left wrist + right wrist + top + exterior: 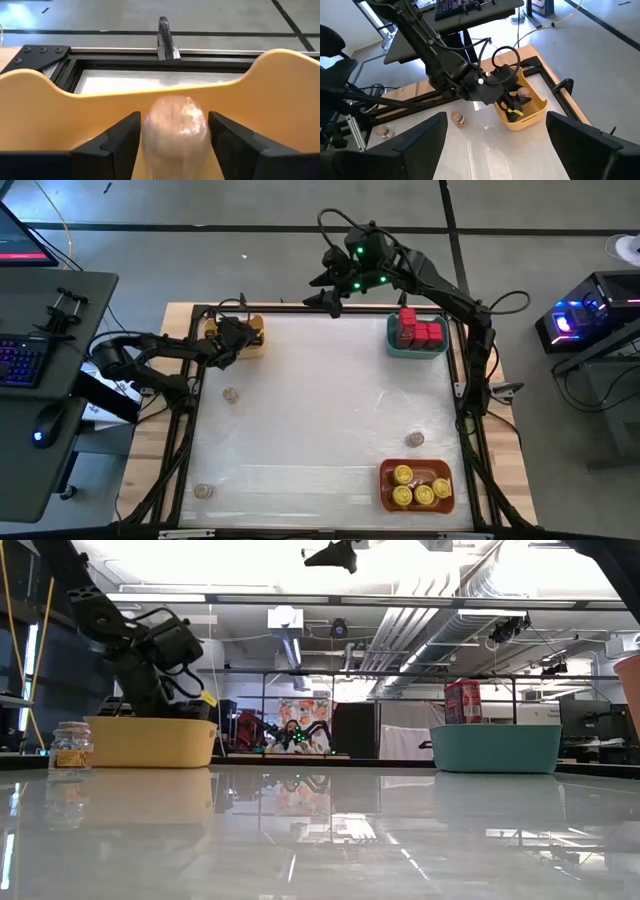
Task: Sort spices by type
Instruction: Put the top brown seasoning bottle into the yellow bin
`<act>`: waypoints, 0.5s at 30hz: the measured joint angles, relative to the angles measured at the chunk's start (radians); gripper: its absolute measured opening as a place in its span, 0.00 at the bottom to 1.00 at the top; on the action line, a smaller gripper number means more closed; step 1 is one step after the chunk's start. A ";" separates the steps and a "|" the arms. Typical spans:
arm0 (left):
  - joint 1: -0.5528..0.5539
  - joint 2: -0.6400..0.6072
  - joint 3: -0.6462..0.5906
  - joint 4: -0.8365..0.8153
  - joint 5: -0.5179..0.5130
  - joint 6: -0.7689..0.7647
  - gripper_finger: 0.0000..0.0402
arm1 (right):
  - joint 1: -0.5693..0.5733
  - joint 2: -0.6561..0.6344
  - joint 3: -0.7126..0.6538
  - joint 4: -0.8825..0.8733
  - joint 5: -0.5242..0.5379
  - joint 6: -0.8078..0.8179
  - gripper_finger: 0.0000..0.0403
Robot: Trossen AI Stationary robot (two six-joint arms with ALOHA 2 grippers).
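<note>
My left gripper [175, 117] reaches down into the yellow bin [256, 342] at the table's far left. It is open, with a tan-brown round jar [175, 131] between its fingers; narrow gaps show on both sides of the jar, which looks blurred. My right gripper [495, 145] hangs open and bare, high over the table's far edge [335, 292]. Three more tan jars stand on their bases on the table [230, 394], [204, 491], [415, 439]. Red tins [420, 330] sit in the teal bin [417, 355], and yellow-lidded jars [420, 490] in the orange bin [386, 478].
The yellow bin's far wall [50, 115] rises in front of the left fingers, with the black table frame [150, 52] just beyond it. The middle of the white table top [320, 400] is bare. A desk with a keyboard [25, 360] stands to the left.
</note>
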 joint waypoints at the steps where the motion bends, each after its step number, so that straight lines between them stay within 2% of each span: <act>1: 0.000 -0.005 0.000 -0.002 0.007 0.007 0.54 | 0.000 0.000 0.000 0.000 0.000 0.006 0.84; 7: 0.000 -0.078 0.000 -0.008 0.061 0.067 0.55 | 0.000 0.000 0.000 0.003 0.000 0.014 0.84; 15: 0.000 -0.252 0.000 -0.051 0.083 0.128 0.55 | -0.010 0.000 0.000 0.015 0.000 0.006 0.84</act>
